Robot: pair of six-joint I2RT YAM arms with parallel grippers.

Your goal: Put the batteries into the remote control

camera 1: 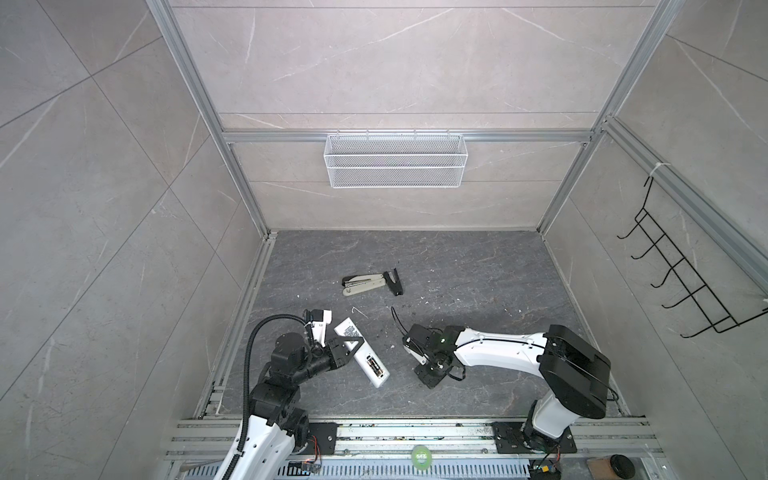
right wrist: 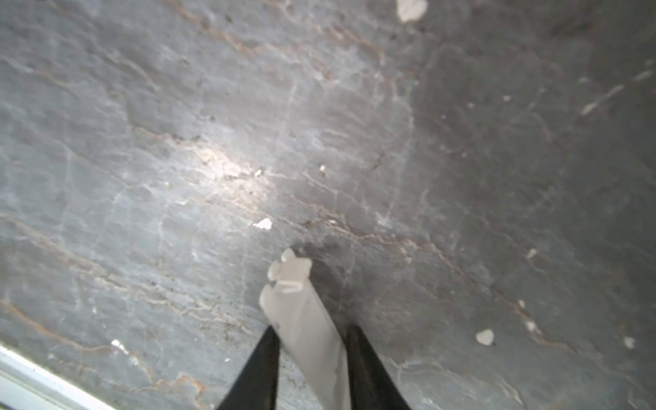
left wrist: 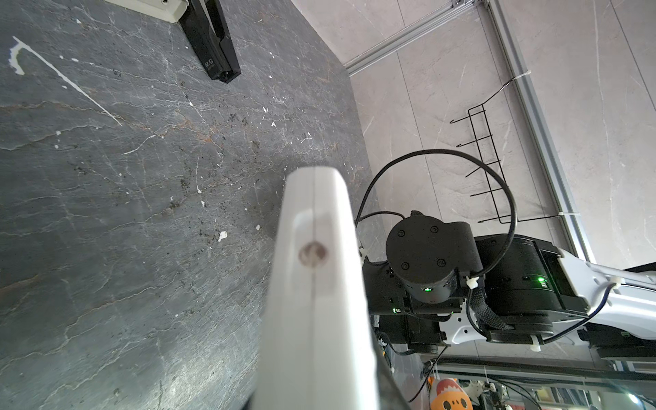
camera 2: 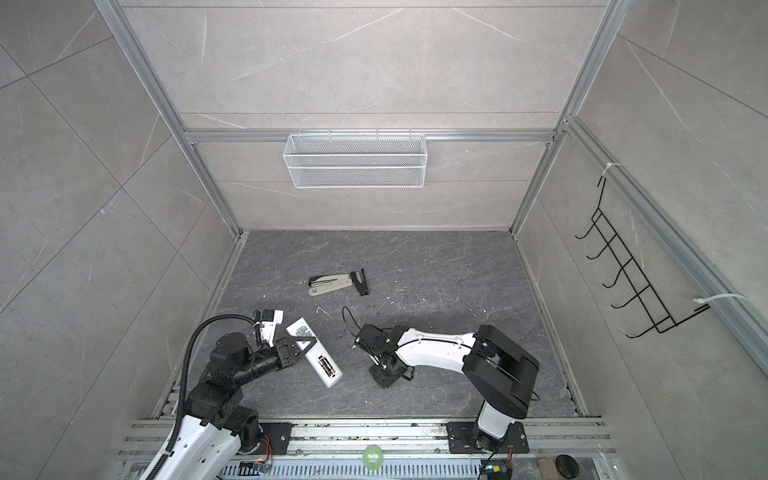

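Closest to the left wrist camera looms the remote control [left wrist: 316, 284], its white front end with the round emitter window filling the middle of that view. In both top views it is held slantwise over the near left of the dark stone-look table [camera 1: 457, 270], printed back upward. The left gripper [camera 1: 351, 345] is clenched across it nearer its upper end; the remote is raised clear of the surface. Its compartment near the lower end stands uncovered. Two dark, copper-tinted strips side by side inside look like the batteries [camera 1: 375, 368], though they are too small to be sure. To the right, apart from the remote, the right gripper [right wrist: 312, 332] points down at the table. Its black fingers [right wrist: 262, 358] are closing on a narrow white battery cover [right wrist: 301, 312] with a clip tab at its free end. Farther back a beige-and-black stapler [camera 1: 363, 283] lies splayed open.
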